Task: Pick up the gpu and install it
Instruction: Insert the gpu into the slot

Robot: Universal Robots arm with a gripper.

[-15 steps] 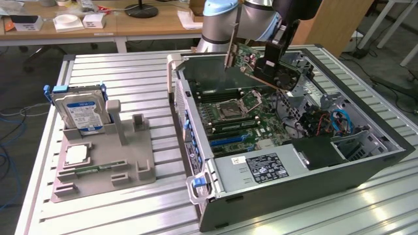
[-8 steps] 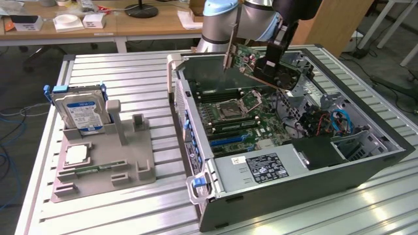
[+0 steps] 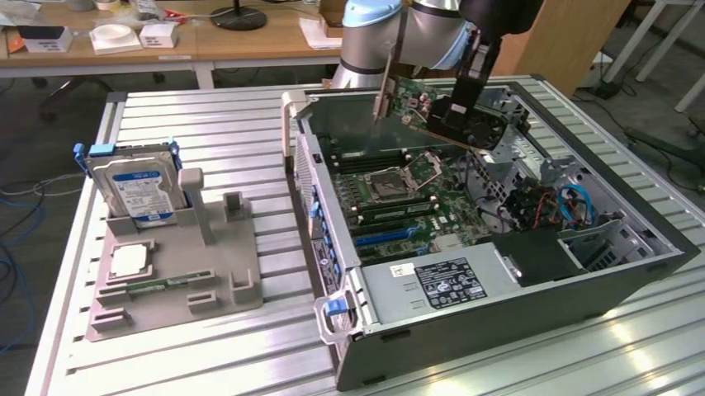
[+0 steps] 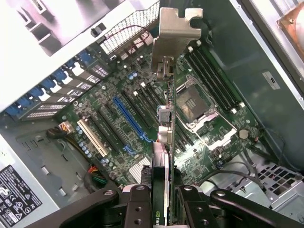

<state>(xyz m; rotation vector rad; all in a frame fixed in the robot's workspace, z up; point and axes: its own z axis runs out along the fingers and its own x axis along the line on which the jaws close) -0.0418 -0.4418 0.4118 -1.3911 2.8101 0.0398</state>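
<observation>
The gpu (image 3: 417, 101) is a dark green card with a silvery bracket on one end. It hangs in the air over the open computer case (image 3: 617, 272), above the far end of the motherboard (image 3: 402, 202). My gripper (image 3: 465, 97) is shut on it from above. In the wrist view I look along the card edge-on: the gpu (image 4: 162, 142) runs from between my fingers (image 4: 137, 202) out to its bracket (image 4: 175, 33). The motherboard's blue slot (image 4: 129, 119) and the CPU socket (image 4: 194, 102) lie below, well apart from the card.
On the exterior view's left, a grey holder (image 3: 220, 272) carries an upright hard drive (image 3: 134, 188), a chip (image 3: 129, 260) and a memory stick (image 3: 165, 285). The power supply (image 3: 441, 285), the drive cage with blue cables (image 3: 573, 206) and the case walls hem in the motherboard.
</observation>
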